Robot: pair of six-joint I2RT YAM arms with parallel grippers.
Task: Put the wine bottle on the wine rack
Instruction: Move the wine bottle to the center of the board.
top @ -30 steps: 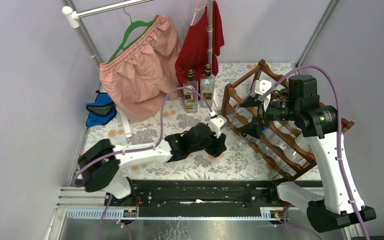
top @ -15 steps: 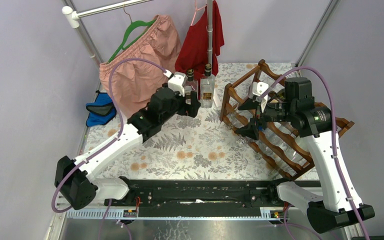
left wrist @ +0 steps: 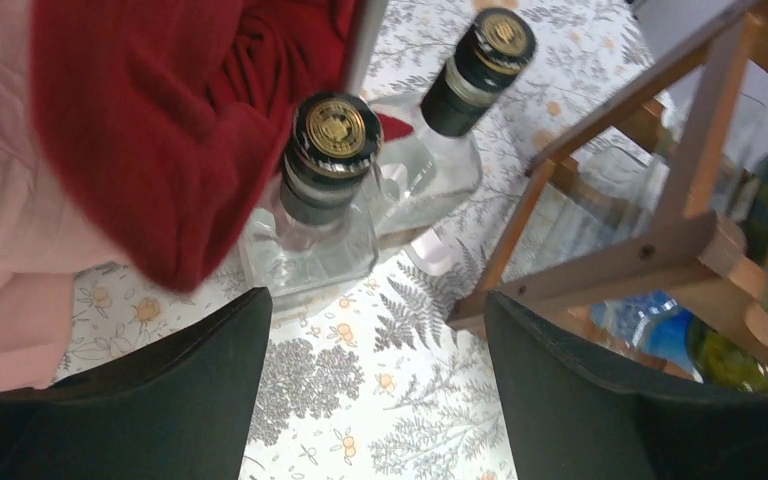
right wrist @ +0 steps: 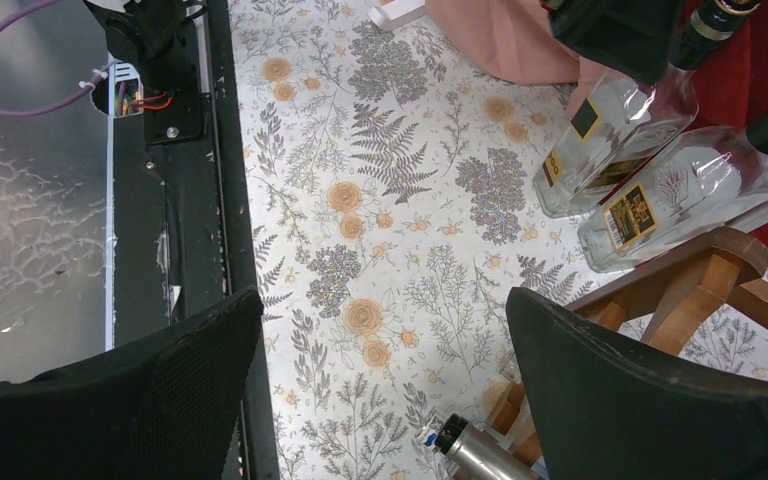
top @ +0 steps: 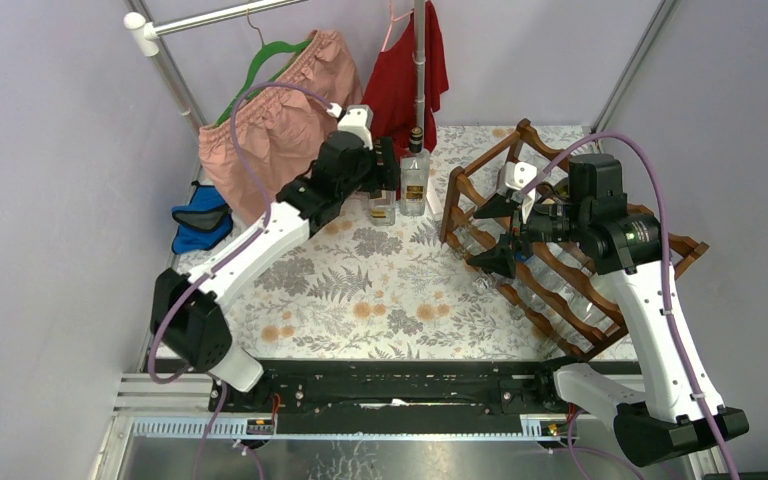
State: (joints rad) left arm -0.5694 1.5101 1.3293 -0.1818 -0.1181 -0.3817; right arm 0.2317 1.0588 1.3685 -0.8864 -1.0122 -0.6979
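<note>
Wine bottle (left wrist: 332,160) just beneath left tool (left wrist: 375,310)

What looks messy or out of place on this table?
Nothing is spilled or broken. The odd bit is the red garment hanging at the back: its hem dangles close beside the neck of the clear bottle next to it. That bottle and the other clear bottle stand upright beside the wine rack, not on it.

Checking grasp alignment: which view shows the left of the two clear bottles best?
Left wrist: the left bottle stands just ahead of the open left gripper, gold cap and shoulders clear. Top external shows only its base, the gripper hiding the rest; right wrist shows its labelled side.
</note>
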